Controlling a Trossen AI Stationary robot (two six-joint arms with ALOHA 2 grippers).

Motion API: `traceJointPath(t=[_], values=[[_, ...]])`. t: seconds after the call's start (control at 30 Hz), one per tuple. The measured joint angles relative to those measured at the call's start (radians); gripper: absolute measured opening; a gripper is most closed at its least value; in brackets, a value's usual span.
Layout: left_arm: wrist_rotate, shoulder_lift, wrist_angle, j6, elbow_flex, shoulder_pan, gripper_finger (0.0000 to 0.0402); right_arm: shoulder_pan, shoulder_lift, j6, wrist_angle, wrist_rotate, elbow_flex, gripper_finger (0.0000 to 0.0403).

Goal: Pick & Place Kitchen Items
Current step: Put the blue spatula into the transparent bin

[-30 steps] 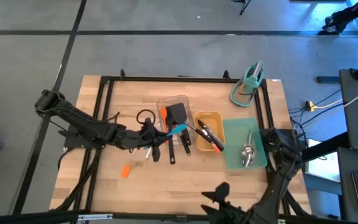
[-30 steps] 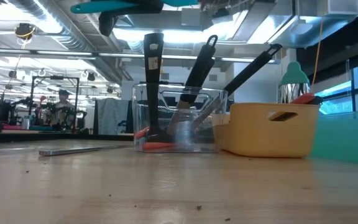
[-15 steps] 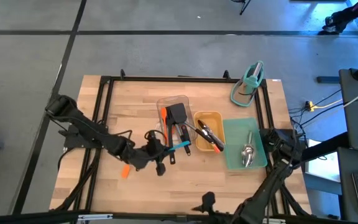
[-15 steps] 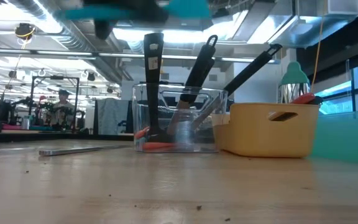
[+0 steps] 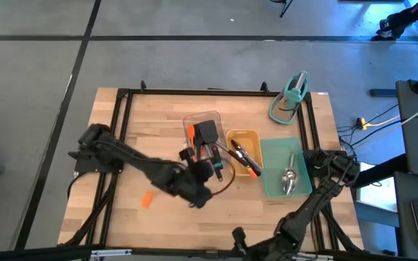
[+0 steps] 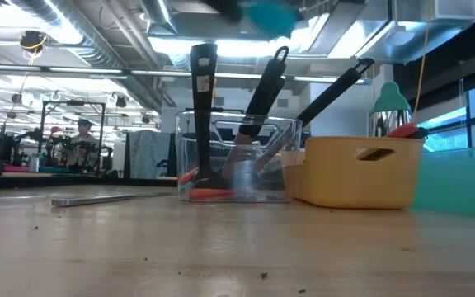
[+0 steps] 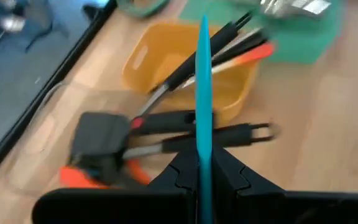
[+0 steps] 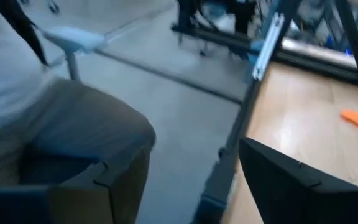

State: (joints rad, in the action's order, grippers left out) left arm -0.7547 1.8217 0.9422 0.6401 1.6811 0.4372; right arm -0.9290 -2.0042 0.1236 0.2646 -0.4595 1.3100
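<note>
Left gripper point(image 7: 202, 177) pinches blue spatula point(image 7: 202, 106) edge-on; aim it over clear tray point(image 5: 202, 138) before releasing. Right gripper point(image 8: 185, 186) spread, idle.

We see our left gripper point(image 7: 202, 180) clamped on a blue spatula point(image 7: 202, 93) above a clear tray holding black turners point(image 7: 104, 140), a yellow tray with tongs beside it.

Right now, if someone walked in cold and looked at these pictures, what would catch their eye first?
Probably the left gripper, shut on a blue spatula and held above the clear tray near the table's middle. Next, the crowd of black-handled utensils sticking up out of that tray, with the yellow tray beside it. A lone orange piece lies on the bare wood toward the front left.
</note>
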Motion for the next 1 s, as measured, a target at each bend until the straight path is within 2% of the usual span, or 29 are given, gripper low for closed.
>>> traceJointPath(t=[0.1, 0.2, 0.47, 0.63, 0.8, 1.0], values=[[0.035, 0.052, 0.183, 0.028, 0.082, -0.066, 0.0008, -0.023, 0.031, -0.038, 0.129, -0.018, -0.071, 0.0244], [0.084, 0.064, 0.272, 0.028, 0.105, -0.145, 0.0008, -0.03, 0.044, -0.05, 0.162, -0.031, -0.114, 0.0241], [0.24, 0.065, 0.361, -0.073, 0.106, -0.364, 0.0008, -0.03, 0.063, -0.068, 0.11, -0.011, -0.12, 0.024], [0.267, 0.095, 0.399, -0.094, 0.106, -0.466, 0.0008, -0.03, 0.078, -0.074, 0.075, -0.015, -0.12, 0.024], [0.28, 0.203, 0.474, -0.104, 0.106, -0.523, 0.0008, -0.03, 0.078, -0.079, 0.041, -0.015, -0.12, 0.024], [0.278, 0.334, 0.518, -0.131, 0.114, -0.533, 0.0008, -0.03, 0.078, -0.079, 0.025, -0.011, -0.12, 0.024]])
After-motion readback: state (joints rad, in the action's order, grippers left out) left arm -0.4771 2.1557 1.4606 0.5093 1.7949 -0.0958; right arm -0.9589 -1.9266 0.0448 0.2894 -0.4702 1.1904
